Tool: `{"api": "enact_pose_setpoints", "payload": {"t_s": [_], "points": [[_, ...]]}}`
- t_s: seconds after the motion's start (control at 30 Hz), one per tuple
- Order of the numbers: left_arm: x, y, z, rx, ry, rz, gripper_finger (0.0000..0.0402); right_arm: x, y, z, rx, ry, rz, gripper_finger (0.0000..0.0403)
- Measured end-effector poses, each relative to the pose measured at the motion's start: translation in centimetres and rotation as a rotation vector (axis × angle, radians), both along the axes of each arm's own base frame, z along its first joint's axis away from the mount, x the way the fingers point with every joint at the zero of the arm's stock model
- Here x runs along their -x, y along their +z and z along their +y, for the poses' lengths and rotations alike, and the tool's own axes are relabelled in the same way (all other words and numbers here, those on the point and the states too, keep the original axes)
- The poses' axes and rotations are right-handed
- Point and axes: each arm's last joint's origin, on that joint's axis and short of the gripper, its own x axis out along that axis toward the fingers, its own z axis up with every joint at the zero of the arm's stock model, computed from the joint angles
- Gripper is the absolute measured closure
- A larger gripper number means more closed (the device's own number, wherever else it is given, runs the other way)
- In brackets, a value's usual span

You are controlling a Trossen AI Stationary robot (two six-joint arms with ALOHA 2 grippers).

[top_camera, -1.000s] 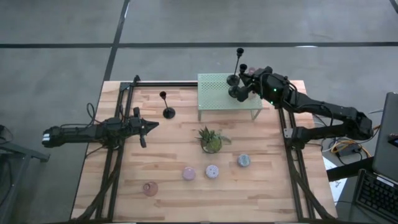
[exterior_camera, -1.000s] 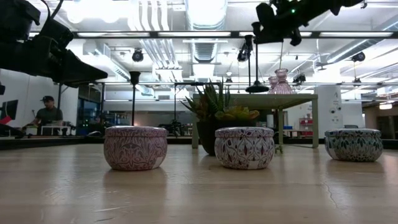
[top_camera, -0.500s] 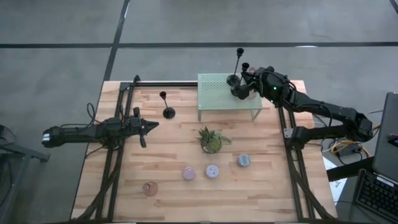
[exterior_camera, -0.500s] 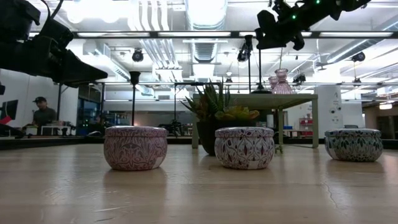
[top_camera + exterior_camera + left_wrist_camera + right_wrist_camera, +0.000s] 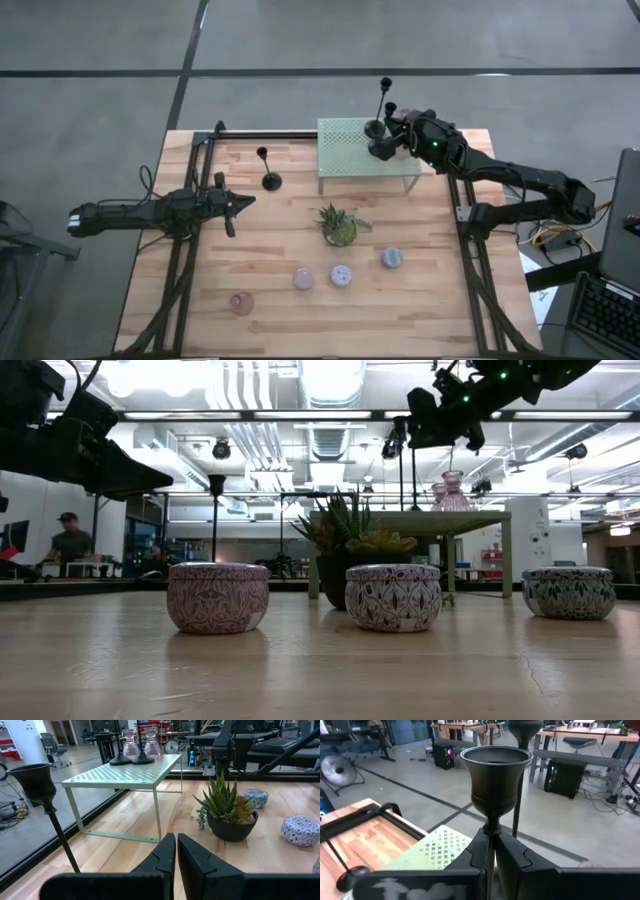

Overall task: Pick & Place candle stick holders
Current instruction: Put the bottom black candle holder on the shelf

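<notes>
A candlestick (image 5: 494, 785) is pinched by its stem in the right gripper (image 5: 490, 851) over the rack (image 5: 365, 148), beside a second candlestick (image 5: 383, 105) standing there. The left gripper (image 5: 177, 851) is pressed together, empty, over the counter (image 5: 280, 250), where a third candlestick (image 5: 267, 170) and three round holders (image 5: 393, 598) stand; nothing is seen inside any cup.

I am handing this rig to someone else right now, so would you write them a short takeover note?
Right gripper: shut on a black candlestick, held over the pale green mesh rack at its right end.
Left gripper: shut, empty, waiting over the table's left side.
On the rack: a second black candlestick.
On the table: the third black candlestick, left of the rack; the small round holders in a row at the near edge, in front of the plant.
Done: one candlestick placed on the rack.
Left: set down the held one, then apparently move the rest.
</notes>
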Motion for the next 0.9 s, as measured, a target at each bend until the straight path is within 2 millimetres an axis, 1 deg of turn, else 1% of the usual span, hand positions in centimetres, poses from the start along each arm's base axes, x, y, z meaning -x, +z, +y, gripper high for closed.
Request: {"api": "enact_pose_setpoints", "payload": {"t_s": [0.2,0.9], "points": [[0.0,0.0,0.0,0.0,0.0,0.0,0.0378,-0.9,-0.3,-0.46,0.02,0.002,0.005,0.039],[0.0,-0.01,0.0,0.0,0.0,0.0,0.0378,-1.01,-0.06,-0.49,0.033,0.009,-0.032,0.039]]}}
